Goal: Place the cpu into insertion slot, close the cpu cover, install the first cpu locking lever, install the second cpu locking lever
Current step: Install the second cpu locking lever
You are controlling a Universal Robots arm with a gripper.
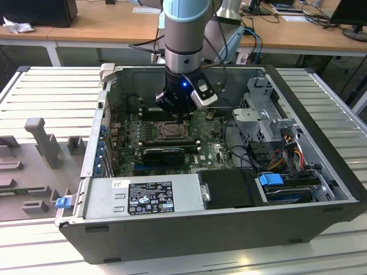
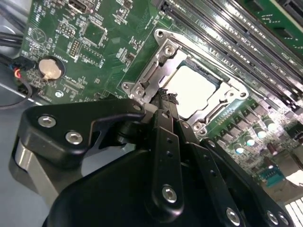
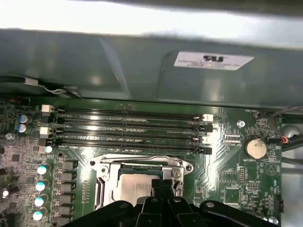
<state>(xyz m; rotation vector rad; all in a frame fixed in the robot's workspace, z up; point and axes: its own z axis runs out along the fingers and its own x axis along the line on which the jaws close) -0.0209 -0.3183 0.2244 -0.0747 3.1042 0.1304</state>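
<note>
We see the gripper (image 2: pixel 164 97), fingers together and seemingly empty, at the cover's (image 2: pixel 150 75) edge over the seated cpu (image 2: pixel 194 87); press squarely.

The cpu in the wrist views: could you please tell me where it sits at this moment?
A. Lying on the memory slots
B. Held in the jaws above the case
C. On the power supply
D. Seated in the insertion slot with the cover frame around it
D: in both wrist views the cpu lies flat in the insertion slot, its pale top showing through the window of the cpu cover.
</note>
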